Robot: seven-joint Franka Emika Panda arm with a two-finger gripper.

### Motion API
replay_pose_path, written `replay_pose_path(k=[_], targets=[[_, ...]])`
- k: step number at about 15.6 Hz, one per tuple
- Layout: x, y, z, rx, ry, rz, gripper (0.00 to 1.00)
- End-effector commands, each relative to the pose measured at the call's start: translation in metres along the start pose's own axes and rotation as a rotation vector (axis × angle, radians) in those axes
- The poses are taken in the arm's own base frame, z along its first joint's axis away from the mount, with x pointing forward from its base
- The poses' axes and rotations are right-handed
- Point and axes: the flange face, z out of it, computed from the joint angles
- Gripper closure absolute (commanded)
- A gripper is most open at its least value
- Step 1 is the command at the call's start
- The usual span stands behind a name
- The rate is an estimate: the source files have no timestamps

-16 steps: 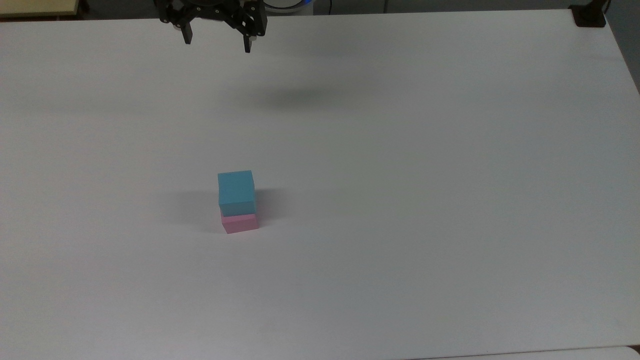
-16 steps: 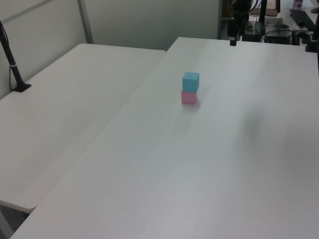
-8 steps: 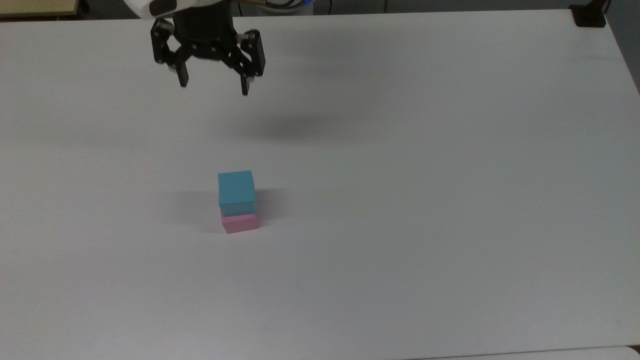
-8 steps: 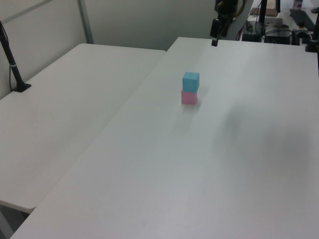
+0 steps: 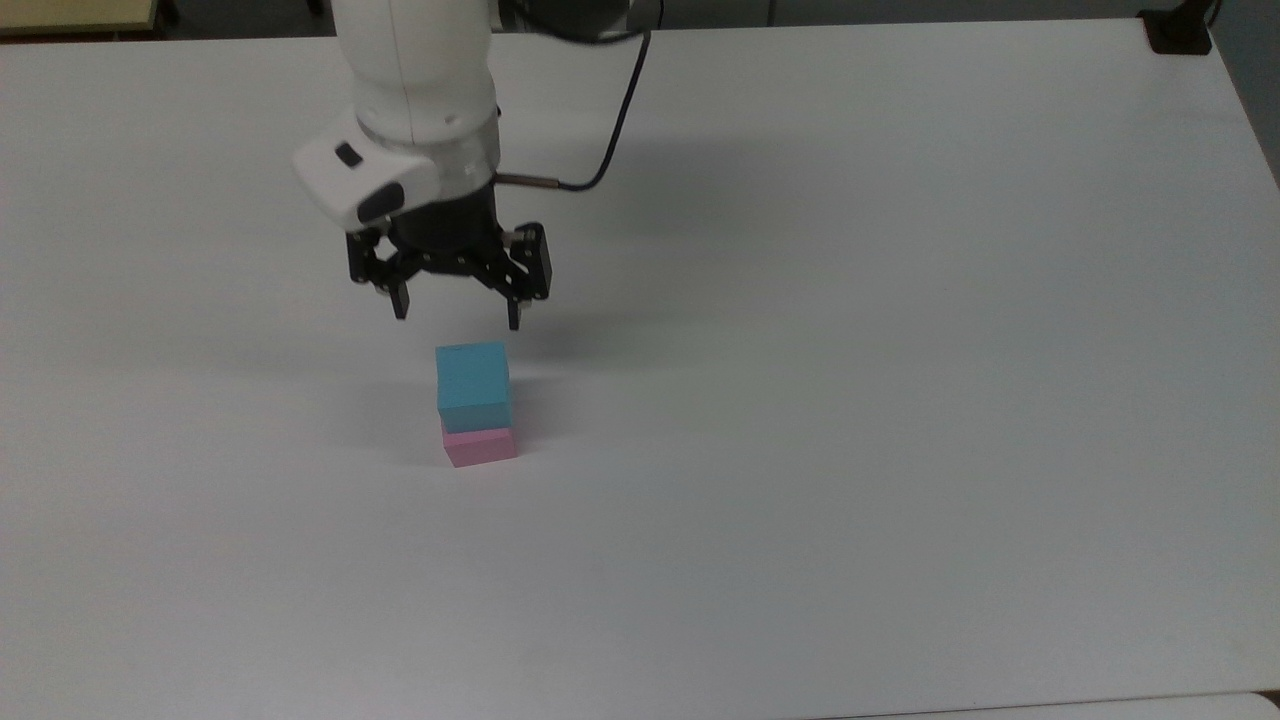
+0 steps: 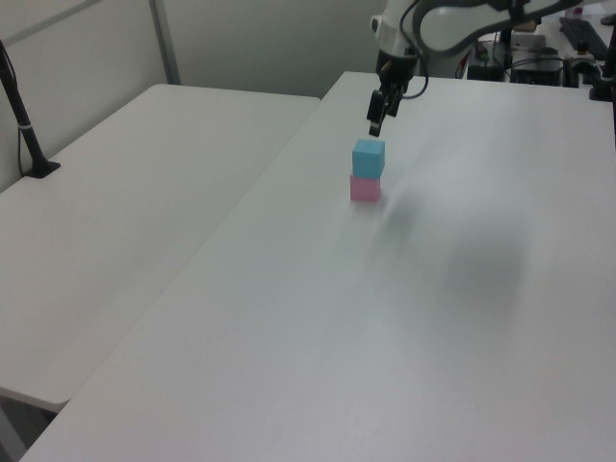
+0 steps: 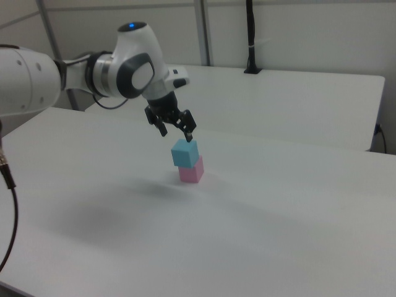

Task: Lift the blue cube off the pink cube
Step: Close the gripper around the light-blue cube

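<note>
- The blue cube (image 5: 472, 385) sits on the pink cube (image 5: 481, 446), just below the fingers (image 5: 400, 300) in the top view.
- The gripper (image 5: 457, 312) is spread wide and empty, above the counter (image 5: 900, 400).

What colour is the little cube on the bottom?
Pastel pink: the small matte pink cube, clearest in the top view.

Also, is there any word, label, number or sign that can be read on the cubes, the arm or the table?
None can be read: the blue cube and pink cube have plain faces, and the arm and table show no legible text.
</note>
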Motion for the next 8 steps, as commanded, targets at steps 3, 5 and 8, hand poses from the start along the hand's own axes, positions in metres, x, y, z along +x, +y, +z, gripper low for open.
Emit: replay_pose_path(k=[3,5,8], targets=[[0.019,-0.013,0.06,-0.01,0.029,-0.053,0.0],[0.022,-0.018,0.068,-0.009,0.04,-0.059,0.0],[0.022,-0.021,0.065,-0.008,0.045,-0.059,0.21]])
